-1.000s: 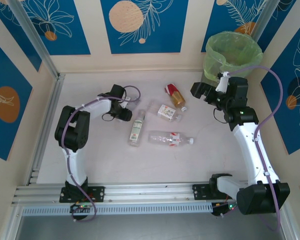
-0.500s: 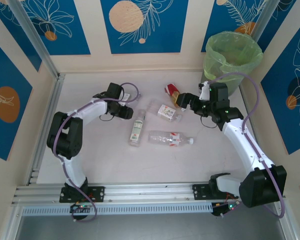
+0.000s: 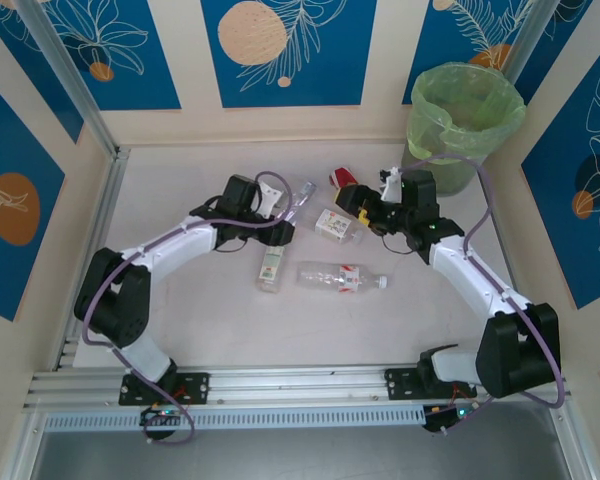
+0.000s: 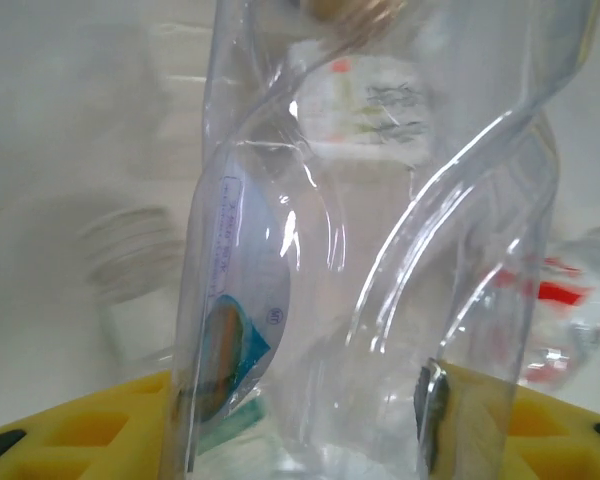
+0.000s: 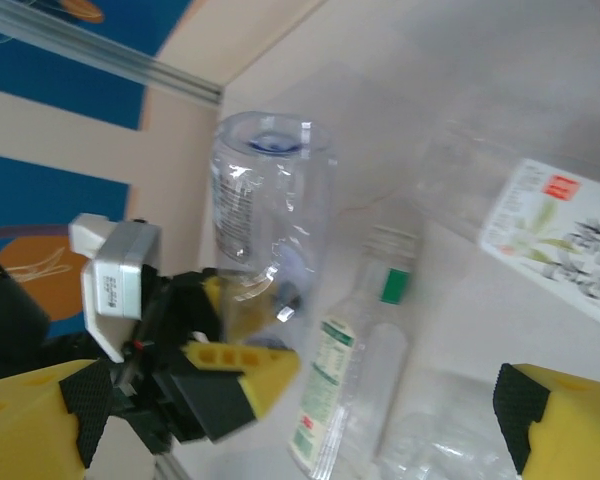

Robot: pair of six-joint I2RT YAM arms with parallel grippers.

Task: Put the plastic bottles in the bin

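My left gripper (image 3: 283, 207) is shut on a clear plastic bottle (image 3: 299, 194), which stands upright between the yellow fingers (image 4: 540, 425) in the left wrist view, where it is the bottle (image 4: 380, 250) close to the lens. The right wrist view shows that same held bottle (image 5: 265, 195) and the left gripper (image 5: 245, 315). My right gripper (image 3: 352, 196) is open above the table, its pads (image 5: 515, 410) wide apart with nothing between them. On the table lie a green-labelled bottle (image 3: 270, 266) (image 5: 352, 385), a red-labelled clear bottle (image 3: 342, 278), a white-labelled bottle (image 3: 332, 224) (image 5: 570, 240) and a red-amber bottle (image 3: 340, 179). The bin (image 3: 466, 112) stands at the back right.
Blue and cream walls close in the table on three sides. An aluminium rail (image 3: 280, 385) runs along the near edge between the arm bases. The right arm's cable (image 3: 485, 200) loops beside the bin.
The left gripper moved right and now holds a clear bottle off the table. The right arm swung left, away from the bin, to the bottles in the middle.
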